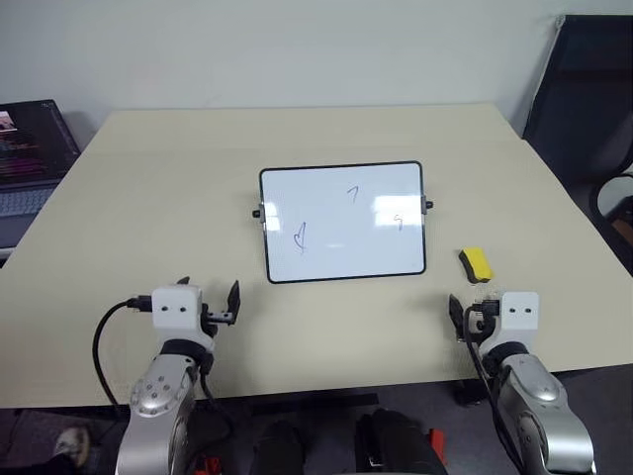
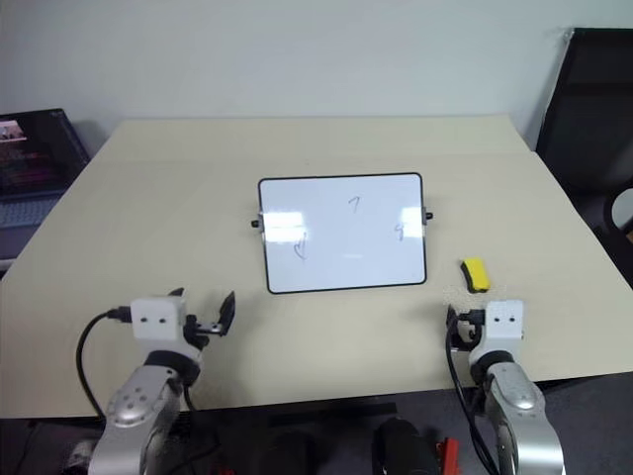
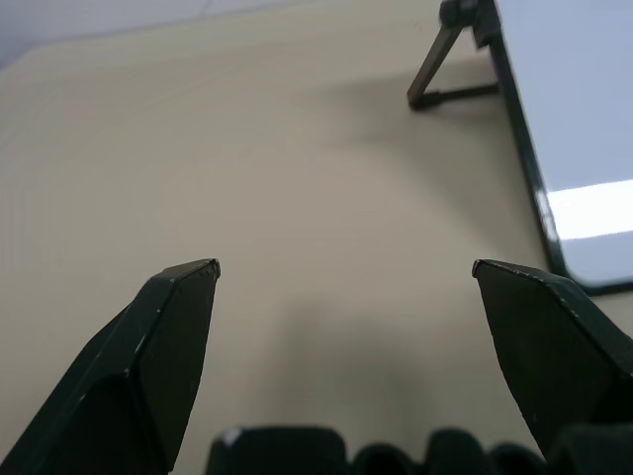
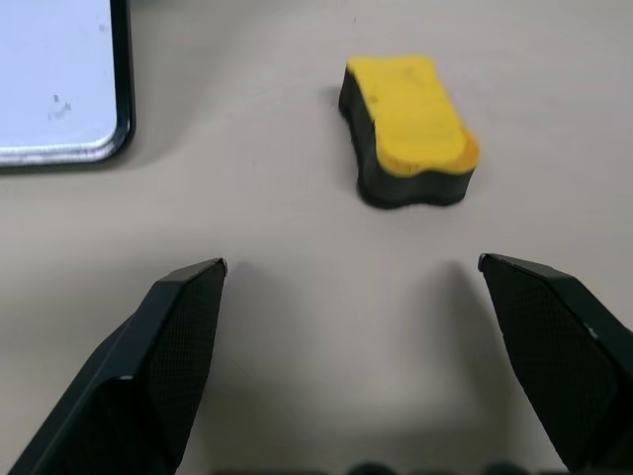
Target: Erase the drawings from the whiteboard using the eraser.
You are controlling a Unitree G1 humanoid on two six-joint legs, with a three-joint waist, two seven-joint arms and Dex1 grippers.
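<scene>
The whiteboard [image 1: 341, 247] lies in the middle of the beige table, and its black-framed corner [image 4: 121, 89] shows in the right wrist view. Three small blue drawings are on it: a heart-like one [image 1: 301, 237] at the left, a 7 [image 1: 352, 193] near the top and a 9 [image 1: 399, 222] at the right. The yellow eraser [image 1: 476, 264] with a dark underside lies on the table just right of the board's near right corner. My right gripper [image 4: 351, 267] is open, a short way in front of the eraser [image 4: 407, 129] and apart from it. My left gripper [image 3: 346, 267] is open and empty, near the board's left edge [image 3: 524, 148].
A laptop [image 1: 30, 158] sits off the table's left side. A black chair [image 1: 584, 89] stands at the far right. The table's front edge [image 1: 326, 381] runs just under both wrists. A black knob and stand leg [image 3: 445, 59] stick out from the board's left side.
</scene>
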